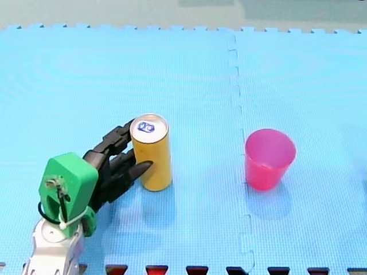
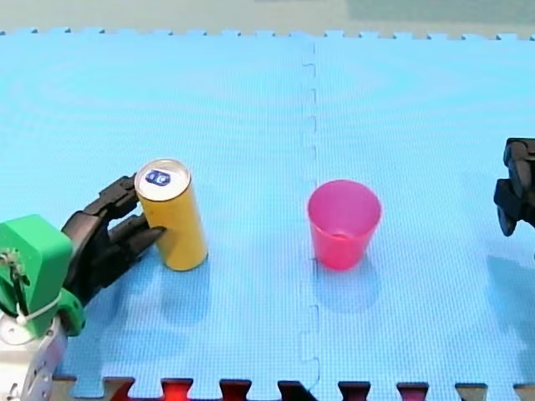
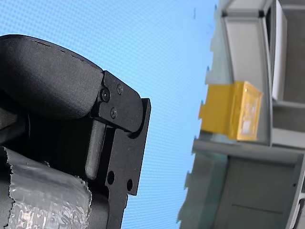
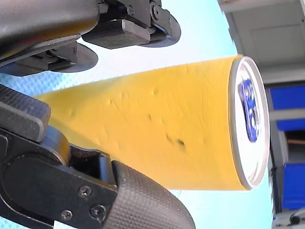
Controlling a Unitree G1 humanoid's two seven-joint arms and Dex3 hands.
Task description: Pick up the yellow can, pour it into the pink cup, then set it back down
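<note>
Blue foam mat [image 1: 287,69] fills the frame from edge to edge; the yellow can [image 1: 153,154] stands on it left of centre, about upright, its top unopened as far as I can see; the left hand [image 1: 114,163] comes in from the lower left with its fingers [image 1: 140,168] open round the can, one touching its side, though they have not yet closed on it; the pink cup [image 1: 268,160] stands upright right of centre, well apart from the can; the right hand [image 2: 518,190] is at the right edge, holding nothing; I judge the task barely begun: the grasp is forming, while lifting, pouring and setting down all remain.
</note>
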